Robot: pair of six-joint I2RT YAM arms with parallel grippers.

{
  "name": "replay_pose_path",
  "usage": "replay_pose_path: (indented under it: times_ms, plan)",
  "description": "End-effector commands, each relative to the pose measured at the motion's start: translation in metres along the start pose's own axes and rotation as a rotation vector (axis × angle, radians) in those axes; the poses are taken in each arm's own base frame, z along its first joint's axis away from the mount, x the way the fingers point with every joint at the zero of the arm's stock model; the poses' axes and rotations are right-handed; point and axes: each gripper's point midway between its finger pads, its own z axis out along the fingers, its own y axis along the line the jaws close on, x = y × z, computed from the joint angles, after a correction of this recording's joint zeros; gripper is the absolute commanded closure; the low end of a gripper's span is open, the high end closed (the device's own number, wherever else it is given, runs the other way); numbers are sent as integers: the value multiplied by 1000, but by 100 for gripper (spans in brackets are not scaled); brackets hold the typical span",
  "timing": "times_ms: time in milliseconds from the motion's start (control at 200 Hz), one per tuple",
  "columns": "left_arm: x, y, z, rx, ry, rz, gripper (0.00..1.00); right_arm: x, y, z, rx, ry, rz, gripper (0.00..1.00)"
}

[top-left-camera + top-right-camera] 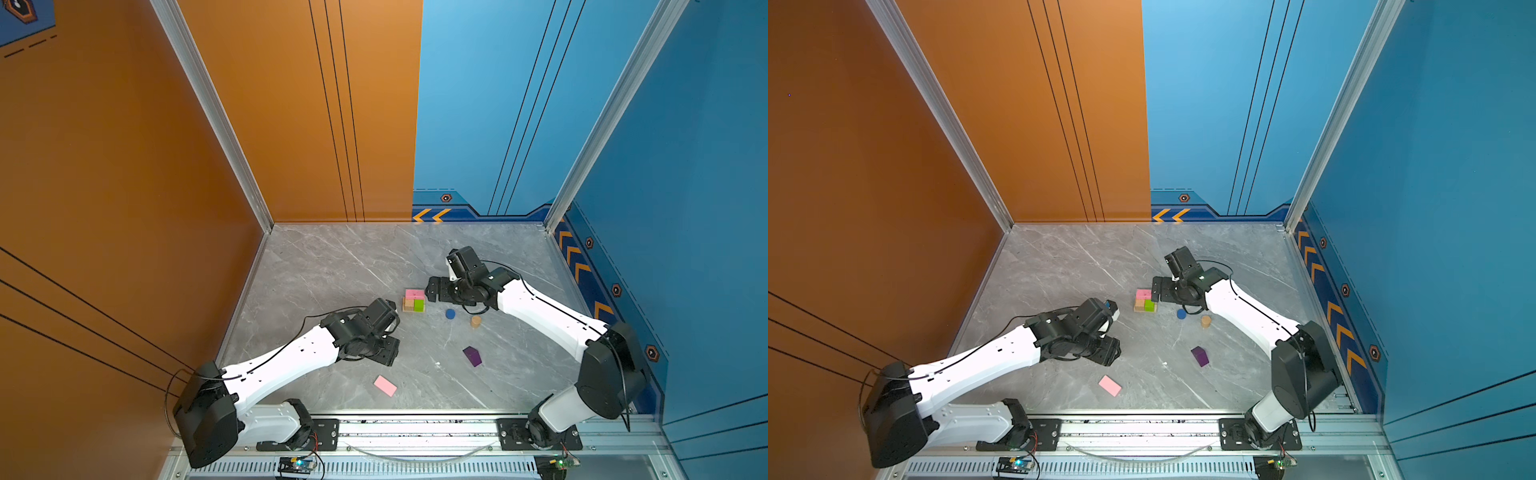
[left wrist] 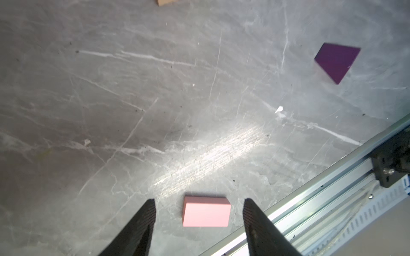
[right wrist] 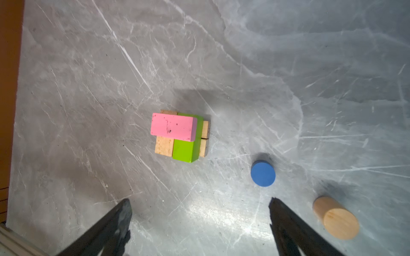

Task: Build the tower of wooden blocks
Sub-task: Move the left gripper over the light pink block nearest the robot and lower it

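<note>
- The tabletop (image 1: 332, 270) is a smooth grey slab with white marble veining; it shows a bright glare patch in the left wrist view.
- The wood block tower (image 3: 179, 135) stands in the lower middle of the frame in both top views (image 1: 414, 300) (image 1: 1145, 301), just left of the right gripper.
- Its base is plain tan wood with visible grain. A tan bar and a glossy lime-green bar lie side by side on it.
- A matte pink slab with dark scuffs lies crosswise on top, covering about half.
- The right gripper (image 3: 200, 200) hangs near the tower with its dark jaws spread wide and holding nothing.
- A flat-topped blue cylinder (image 3: 263, 174) stands upright just right of the tower in a top view (image 1: 450, 313); the tan cylinder (image 3: 337, 218), bare wood with ring grain, stands just beside it.
- The purple peaked block (image 2: 336, 62), dark and sharp-edged, lies lower right of the tower (image 1: 472, 356).
- The loose pink slab (image 2: 206, 211), a clean rectangular block, lies flat near the frame's bottom centre (image 1: 385, 385), close to the ribbed aluminium rail (image 2: 310, 210).
- The left gripper (image 2: 199, 200) hovers above that slab with its ridged black jaws apart, wider than the slab and not touching it.
</note>
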Motion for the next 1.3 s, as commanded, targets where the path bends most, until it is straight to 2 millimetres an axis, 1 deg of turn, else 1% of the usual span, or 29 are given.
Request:
replay_pose_path:
  times_ms: [0,190,380,591,786,866,1001,1166,1297]
  plan:
    - [18,11,3,-110,56,-18,35,-9,3,-10,-80,-76,-1,2]
    - [33,0,12,-138,81,-13,35,-5,-6,-17,-97,-110,12,1]
    - [54,-10,23,-160,130,5,34,-2,-11,-18,-105,-116,29,1]
    - [72,-10,32,-196,161,-8,31,2,-12,-17,-127,-121,47,1]
    - [79,-4,34,-227,152,-28,26,6,-13,-13,-131,-107,57,2]
    - [81,-2,36,-235,154,-32,22,8,-12,-11,-139,-99,57,2]
    - [80,-5,41,-214,144,-41,15,10,-13,-8,-143,-90,62,3]
    - [83,-3,46,-213,146,-49,15,10,-12,-8,-148,-89,64,3]
    - [82,-5,51,-196,141,-53,15,11,-12,-6,-151,-84,66,3]
